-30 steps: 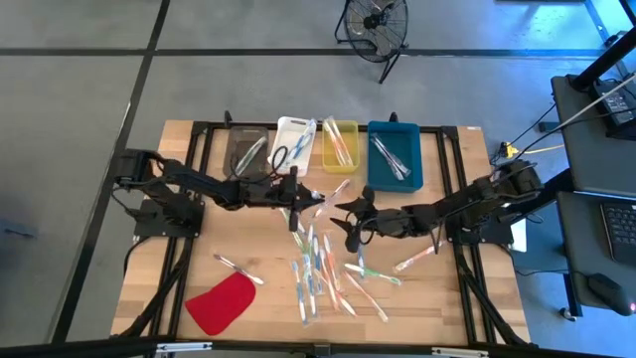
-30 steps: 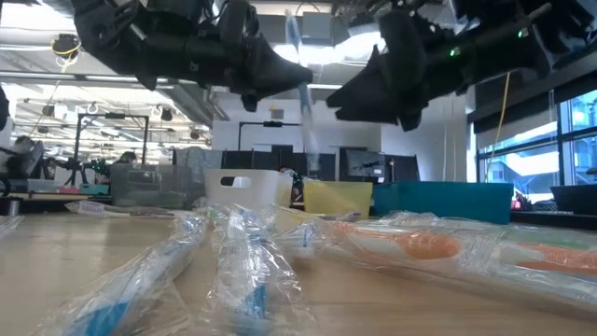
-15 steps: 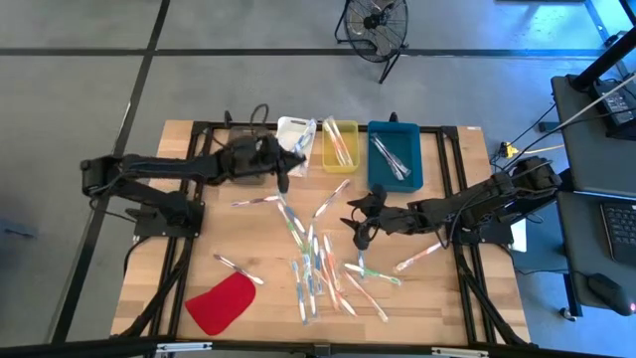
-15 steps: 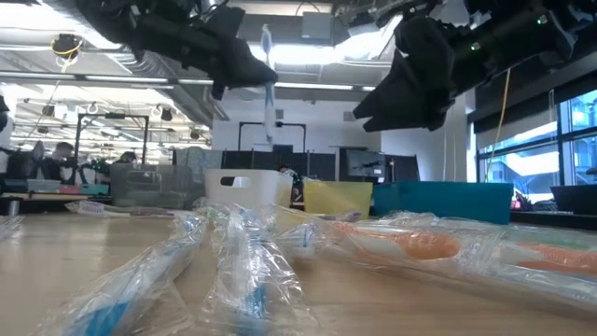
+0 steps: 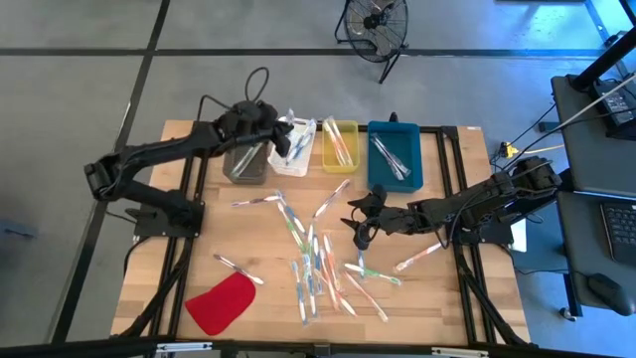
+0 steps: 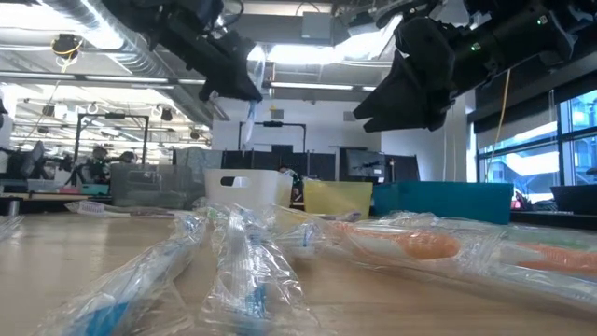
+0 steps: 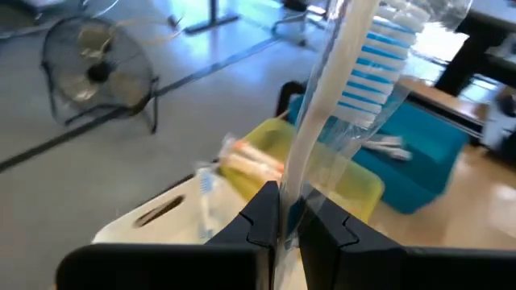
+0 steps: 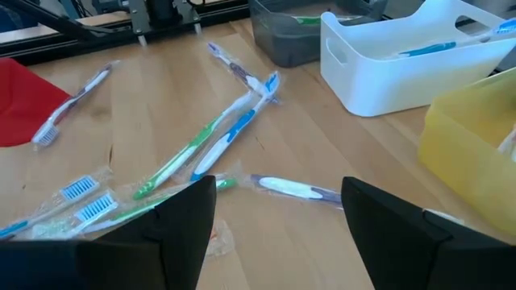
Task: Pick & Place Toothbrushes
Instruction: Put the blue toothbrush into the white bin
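Note:
My left gripper (image 5: 270,134) is high over the far bins, between the grey bin (image 5: 244,164) and the white bin (image 5: 298,157), shut on a wrapped blue-and-white toothbrush (image 7: 355,72). That toothbrush shows in the low view as a pale strip (image 6: 249,107). My right gripper (image 5: 360,221) hovers open above the table's middle. Below and beside it, several wrapped toothbrushes (image 5: 316,264) lie flat on the wood. In the right wrist view they show as green, blue and white sticks (image 8: 201,145). My left gripper pinches the toothbrush's white handle (image 7: 292,189) between its two fingers, through the clear wrapper. The shaft runs on past the fingertips (image 7: 262,217), and the blue-bristled head (image 7: 379,60) is at the far end. The toothbrush is lifted clear of table and bins.
A yellow bin (image 5: 339,144) and a blue bin (image 5: 395,154), each holding toothbrushes, stand right of the white one along the far edge. A flat red piece (image 5: 222,303) lies near the near left corner. Bare wood shows left of the pile.
My left gripper has carried the toothbrush up from the table's middle toward the far edge and left, and now hangs over the grey and white bins. It has stayed shut on the toothbrush throughout.

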Motion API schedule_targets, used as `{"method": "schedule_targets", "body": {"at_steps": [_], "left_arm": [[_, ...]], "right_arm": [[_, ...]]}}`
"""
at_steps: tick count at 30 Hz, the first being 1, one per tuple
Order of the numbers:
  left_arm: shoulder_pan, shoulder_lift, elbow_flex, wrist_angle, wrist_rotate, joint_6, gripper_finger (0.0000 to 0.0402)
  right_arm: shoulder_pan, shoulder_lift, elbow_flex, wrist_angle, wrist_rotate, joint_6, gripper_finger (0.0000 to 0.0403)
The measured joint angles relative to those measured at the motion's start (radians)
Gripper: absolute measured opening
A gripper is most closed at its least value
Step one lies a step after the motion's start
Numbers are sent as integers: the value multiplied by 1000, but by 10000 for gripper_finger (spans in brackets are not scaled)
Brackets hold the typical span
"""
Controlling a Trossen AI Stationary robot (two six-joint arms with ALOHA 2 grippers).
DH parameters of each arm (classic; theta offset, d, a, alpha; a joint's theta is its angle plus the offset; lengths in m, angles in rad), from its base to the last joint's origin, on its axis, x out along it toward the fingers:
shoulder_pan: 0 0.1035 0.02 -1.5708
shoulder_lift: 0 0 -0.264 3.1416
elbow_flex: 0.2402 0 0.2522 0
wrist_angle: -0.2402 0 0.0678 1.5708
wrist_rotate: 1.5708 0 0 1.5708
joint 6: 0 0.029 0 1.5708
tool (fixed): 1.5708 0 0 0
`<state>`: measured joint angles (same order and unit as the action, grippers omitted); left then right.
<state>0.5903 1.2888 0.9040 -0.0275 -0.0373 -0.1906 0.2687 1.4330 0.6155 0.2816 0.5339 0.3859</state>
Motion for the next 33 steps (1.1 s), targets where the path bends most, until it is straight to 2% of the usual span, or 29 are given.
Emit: {"method": "schedule_targets", "body": {"at_steps": [9, 16, 23, 27, 33], "left_arm": [[94, 167, 192, -265, 20, -84, 24], [121, 313, 324, -378, 118, -103, 24], [133, 410, 341, -399, 126, -111, 24], [155, 438, 342, -397, 177, -117, 24], [176, 476, 342, -402, 186, -126, 24]], "right_arm": [[0, 0, 0, 2, 0, 0, 270], [0, 0, 0, 1, 0, -1, 270], [0, 0, 0, 1, 0, -1, 270], [0, 0, 0, 1, 0, -1, 270], [0, 0, 0, 1, 0, -1, 270]]}}
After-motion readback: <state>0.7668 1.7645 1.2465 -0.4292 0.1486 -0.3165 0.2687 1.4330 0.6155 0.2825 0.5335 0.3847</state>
